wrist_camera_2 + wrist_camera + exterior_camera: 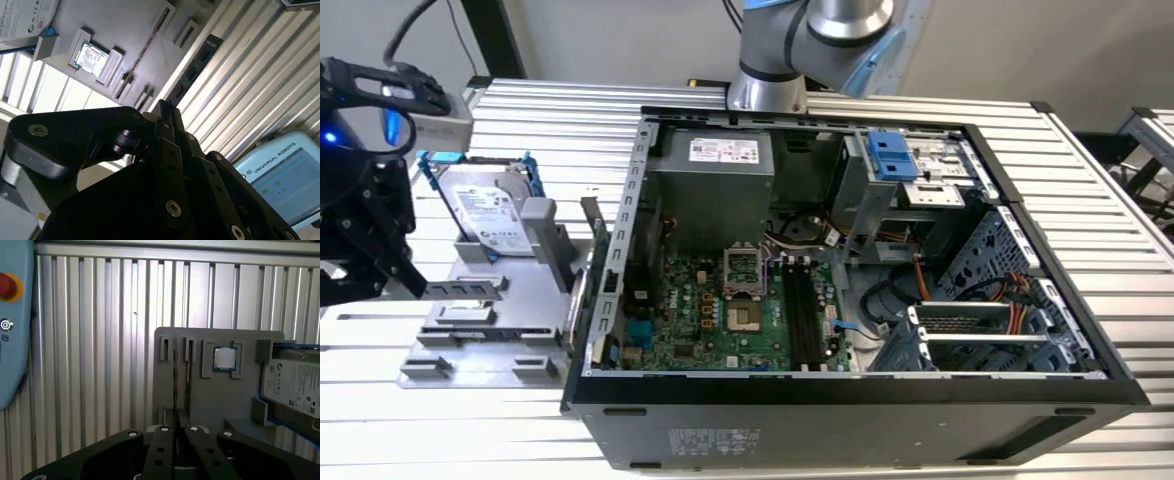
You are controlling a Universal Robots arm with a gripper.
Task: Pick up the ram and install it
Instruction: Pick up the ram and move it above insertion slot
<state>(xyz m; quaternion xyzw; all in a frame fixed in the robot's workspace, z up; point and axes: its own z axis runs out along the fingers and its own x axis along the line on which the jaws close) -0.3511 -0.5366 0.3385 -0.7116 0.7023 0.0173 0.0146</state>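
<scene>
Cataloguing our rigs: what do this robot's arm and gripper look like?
The arm is a silver-grey metal tube with light blue joint caps. The gripper is matt black: flat jointed bars pinned with silver screws, and a blue light glows on it in the exterior view. A dark cable runs to a grey box beside it.

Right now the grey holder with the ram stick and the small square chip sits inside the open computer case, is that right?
Not quite. The grey holder with the ram stick and the small square chip sits outside the open computer case, beside it, as the exterior view shows.
</scene>
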